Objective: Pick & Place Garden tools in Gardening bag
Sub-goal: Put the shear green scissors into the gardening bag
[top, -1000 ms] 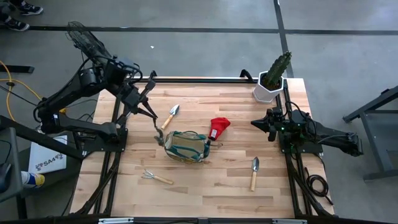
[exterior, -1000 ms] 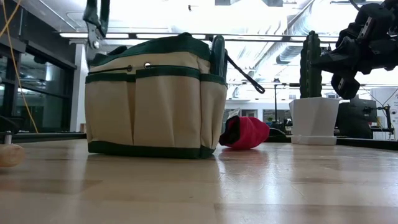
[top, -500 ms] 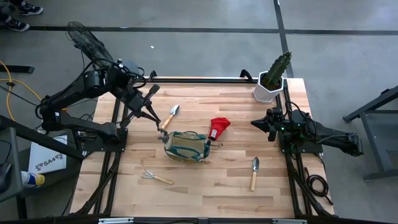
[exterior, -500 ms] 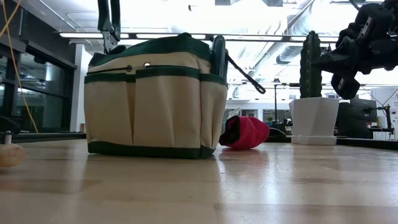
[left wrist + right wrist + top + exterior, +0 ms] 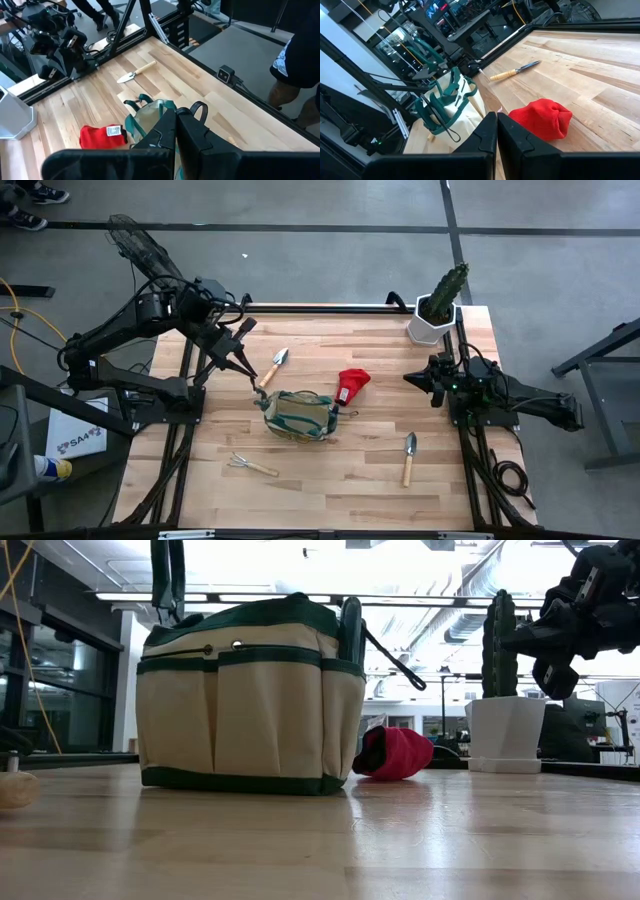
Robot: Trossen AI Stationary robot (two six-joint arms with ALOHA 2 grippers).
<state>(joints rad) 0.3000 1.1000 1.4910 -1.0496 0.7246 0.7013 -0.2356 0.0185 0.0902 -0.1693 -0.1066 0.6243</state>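
The tan gardening bag with green trim stands on its base mid-table, also in the low view. My left gripper is shut just above the bag's far left corner. Pruning shears hang below it as two dark strips, over the bag's left end. One trowel lies beyond the bag and one at the near right. The rake lies at the near left and the red glove piece right of the bag. My right gripper is shut and empty, raised at the right. My left gripper is shut on the pruning shears, but its own fingers hide the place of contact, and it lies above the top of the low view. The shears hang below the fingers, upright. Their lower end is just above the bag's left rim.
A cactus in a white pot stands at the far right corner. A thin black loop sticks out of the bag's right end. Bare wood lies along the near edge between the rake and the right trowel.
My left gripper has come down a little, still shut. The shears have shifted with it, over the bag's left end. The bag has stayed where it was.
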